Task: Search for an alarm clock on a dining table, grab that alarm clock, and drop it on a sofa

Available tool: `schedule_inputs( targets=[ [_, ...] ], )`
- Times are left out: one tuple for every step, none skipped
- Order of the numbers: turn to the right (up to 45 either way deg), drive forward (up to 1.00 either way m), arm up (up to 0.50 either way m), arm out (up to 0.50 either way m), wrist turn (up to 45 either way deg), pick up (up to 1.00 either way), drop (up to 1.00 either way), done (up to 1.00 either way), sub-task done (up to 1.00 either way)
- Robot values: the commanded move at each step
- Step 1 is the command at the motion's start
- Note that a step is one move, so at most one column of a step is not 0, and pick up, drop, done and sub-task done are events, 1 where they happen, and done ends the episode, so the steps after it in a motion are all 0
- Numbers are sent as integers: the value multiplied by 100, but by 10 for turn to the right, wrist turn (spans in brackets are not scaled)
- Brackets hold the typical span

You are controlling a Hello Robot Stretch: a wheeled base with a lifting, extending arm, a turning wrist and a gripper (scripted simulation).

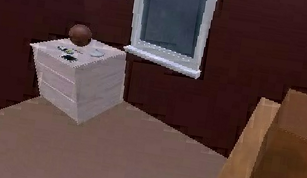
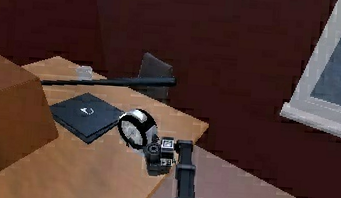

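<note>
Eyeballing the arm side view: alarm clock (image 2: 135, 128) sits on the dining table (image 2: 94, 167), about ten o'clock from my gripper (image 2: 153, 151). I can't tell if it's holding anything. Search looks done; grab and sofa drop are left.

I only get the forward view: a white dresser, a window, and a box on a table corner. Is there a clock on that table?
Observer: Yes. In the arm side view a round alarm clock stands on the wooden table.
Operator: Where is the gripper?
Observer: The gripper sits at the clock's lower right in that picture. I cannot tell whether it holds anything.
Operator: Anything lying close by?
Observer: A flat dark pad lies on the tabletop just left of the clock in that view.
</note>
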Motion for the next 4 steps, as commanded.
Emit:
schedule_inputs(
  targets=[
    [0,0,0,0,0,100,0,0,0],
    [0,0,10,0,0,0,0,0,0],
    [0,0,16,0,0,0,0,0,0],
    [0,0,0,0,-450,0,0,0,0]
  ],
)
